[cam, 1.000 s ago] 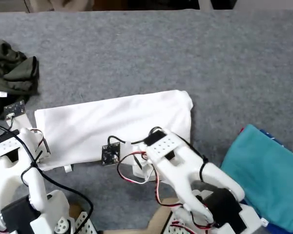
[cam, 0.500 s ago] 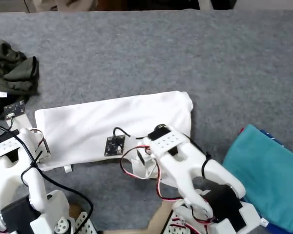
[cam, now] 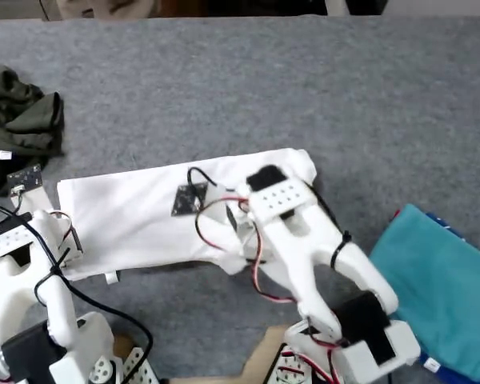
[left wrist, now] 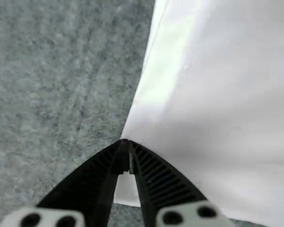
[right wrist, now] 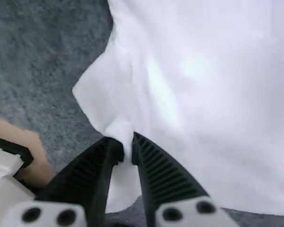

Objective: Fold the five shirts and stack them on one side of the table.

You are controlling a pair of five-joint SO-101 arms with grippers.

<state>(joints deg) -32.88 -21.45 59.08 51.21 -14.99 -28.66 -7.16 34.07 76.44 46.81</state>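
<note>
A white shirt lies as a long folded strip across the near middle of the grey table. My left gripper sits at the strip's left near corner. In the left wrist view it is shut on the edge of the white shirt. My right gripper is over the strip's right half, under its own wrist. In the right wrist view it is shut on a pinched fold of the white shirt, which is raised off the table.
A crumpled olive shirt lies at the far left edge. A folded teal shirt rests at the right on a blue garment. Brown cardboard shows between the arm bases at the front.
My right arm has moved away from the front edge toward the far side, carrying the shirt's near edge up and over the strip. The left arm has stayed still.
</note>
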